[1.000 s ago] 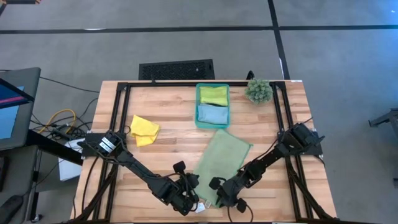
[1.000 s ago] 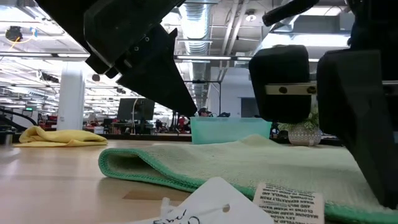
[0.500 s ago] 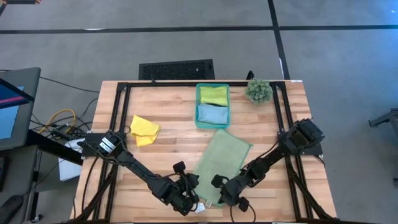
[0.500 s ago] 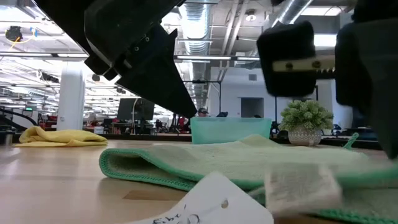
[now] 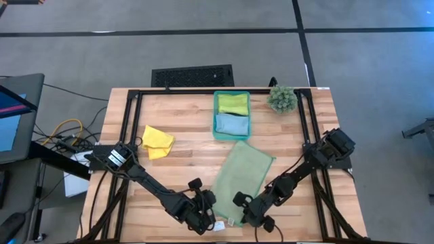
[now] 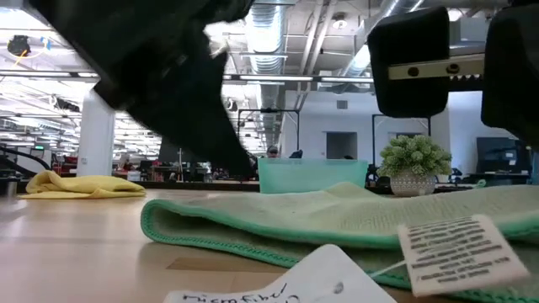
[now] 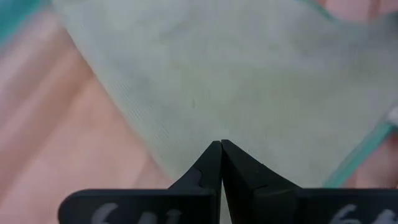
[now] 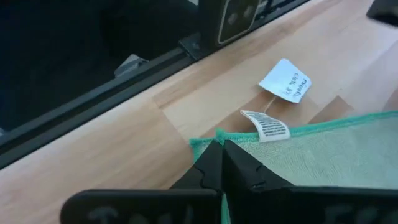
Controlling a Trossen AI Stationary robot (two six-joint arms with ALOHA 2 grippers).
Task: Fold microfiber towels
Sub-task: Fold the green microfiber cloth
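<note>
A pale green towel (image 5: 241,177) lies spread at the table's near centre, and its near edge shows in the low view (image 6: 253,231). My left gripper (image 5: 207,211) is shut above its near left part. My right gripper (image 5: 249,211) is shut on its near right corner, where a white label (image 8: 266,124) hangs. A yellow towel (image 5: 157,141) lies crumpled at the left. A lime green towel (image 5: 232,103) and a light blue towel (image 5: 231,124) lie in the teal bin (image 5: 216,115). My left gripper's shut fingertips (image 7: 221,149) hover above the pale green towel's surface (image 7: 211,118), close to its near left edge. The towel under them lies flat on the table. My right gripper pinches the towel's near right corner at its teal hem (image 8: 202,144) between its two fingers. The corner is raised off the table, and the label (image 6: 459,244) hangs from it. The rest of the towel lies on the table.
A white paper tag (image 8: 285,79) lies on the wood by the table's near edge, and it also shows in the low view (image 6: 278,286). A small green plant (image 5: 281,98) stands at the far right. The black frame rail (image 5: 203,91) runs round the table.
My right gripper has gone up with the towel's near right corner. The label has come off the table and now hangs. The far part of the towel has stayed flat. My left gripper has shifted a little toward the table's left.
</note>
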